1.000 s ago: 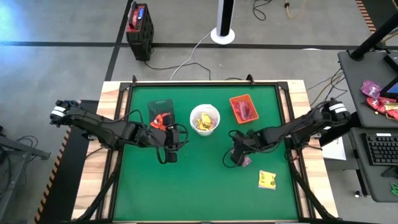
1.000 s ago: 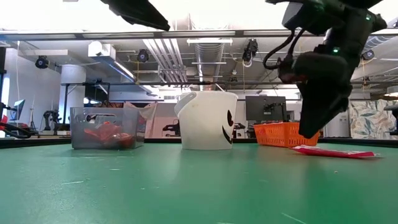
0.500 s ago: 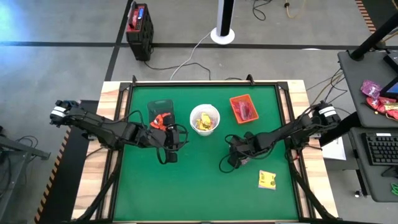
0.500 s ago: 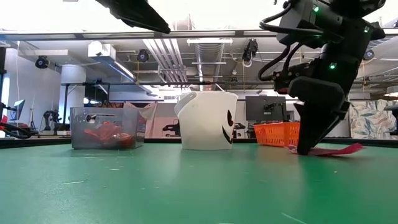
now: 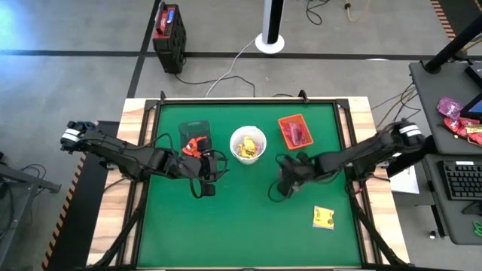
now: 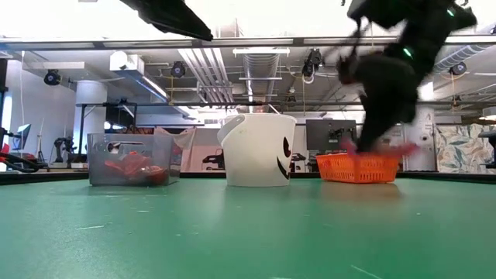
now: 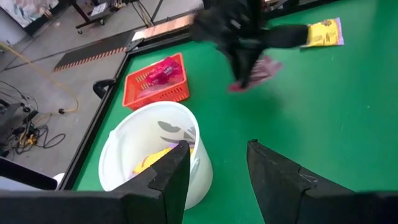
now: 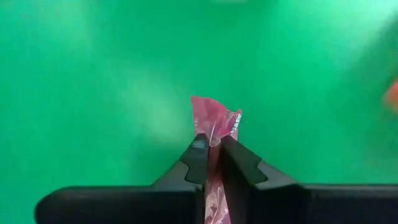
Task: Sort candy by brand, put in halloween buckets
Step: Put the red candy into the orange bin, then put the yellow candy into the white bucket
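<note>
Green desk [image 5: 241, 226] holds three buckets. My right gripper [image 8: 211, 144] pinches a pink candy [image 8: 214, 118] above it. My left gripper [image 7: 214, 163] waits, fingers apart, near the white bucket [image 7: 155, 155].

Keyboard [image 5: 459, 182], red-black case [image 5: 168, 26], white post base [image 5: 269, 41]

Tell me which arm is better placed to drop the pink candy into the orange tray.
The right arm. Its gripper already holds the pink candy between its fingers, lifted off the table, near the orange tray. The left gripper waits open beside the dark tub, farther away.
</note>
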